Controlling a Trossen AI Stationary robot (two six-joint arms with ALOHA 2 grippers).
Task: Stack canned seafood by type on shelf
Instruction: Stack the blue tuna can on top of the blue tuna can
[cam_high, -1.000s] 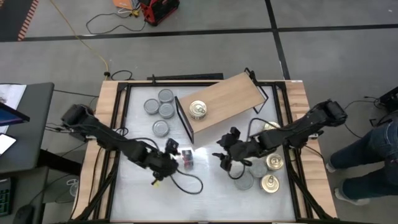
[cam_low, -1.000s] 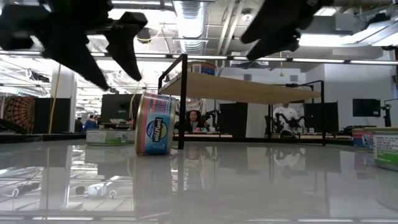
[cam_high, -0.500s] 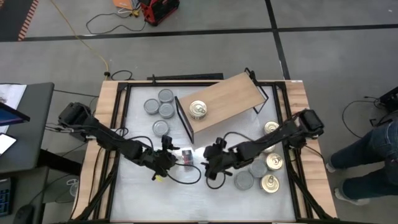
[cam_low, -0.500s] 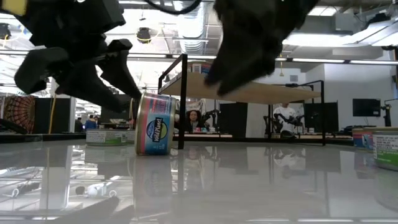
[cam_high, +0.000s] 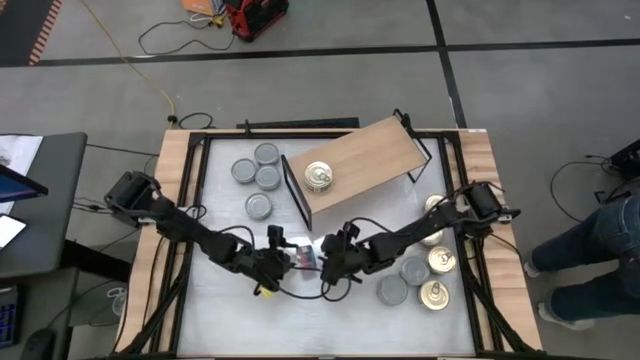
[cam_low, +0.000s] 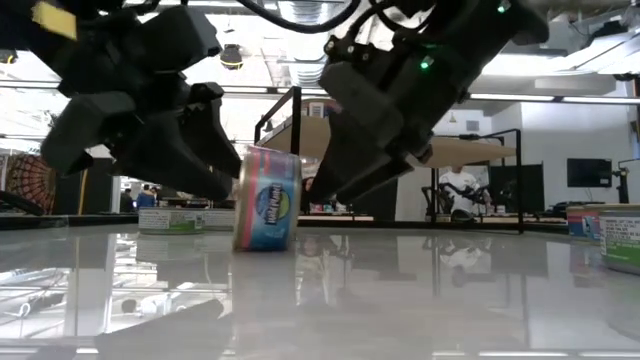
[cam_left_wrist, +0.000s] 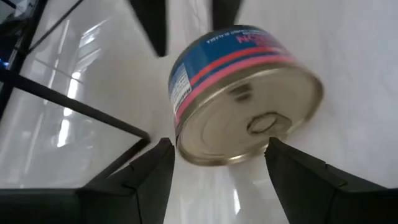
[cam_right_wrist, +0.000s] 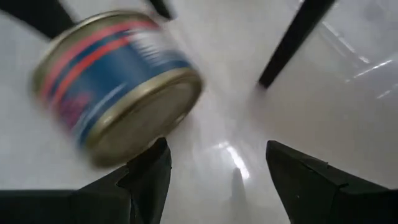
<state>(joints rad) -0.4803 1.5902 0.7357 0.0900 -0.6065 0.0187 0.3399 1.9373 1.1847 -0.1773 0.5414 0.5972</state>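
**A:** Why did both arms crowd onto that one tin?

**B:** The blue-and-pink tin (cam_high: 303, 256) stood on its edge on the white tabletop (cam_high: 300, 315), just in front of the shelf (cam_high: 365, 160). A round can on its rim rolls, so my reading was that one arm steadied it while the other lined up. The left gripper (cam_high: 268, 262) sat on one side, the right gripper (cam_high: 330, 262) on the other.

**B:** In both wrist views the dark fingers were spread wide with bare table between them. Neither gripper pinched anything, and the tin lay ahead of the tips.

**A:** Touching it?

**B:** Hard to say. In the low view the tin looked wedged between the two dark heads, but I couldn't tell contact from overlap.

**A:** What was the tin like?

**B:** Low and round, with a glossy printed label and a dull gold metal end bearing a stamped ring. The tabletop was slick enough to mirror it, so it would slide easily.

**A:** And the others?

**B:** One shiny pull-tab tin (cam_high: 318, 176) already sat on the tan wooden board, near its black frame. Four grey-topped tins (cam_high: 258, 172) clustered on the table beside the shelf, on the left arm's side. The gold-lidded ones (cam_high: 436, 278) lay under the right arm, with grey tops among them.
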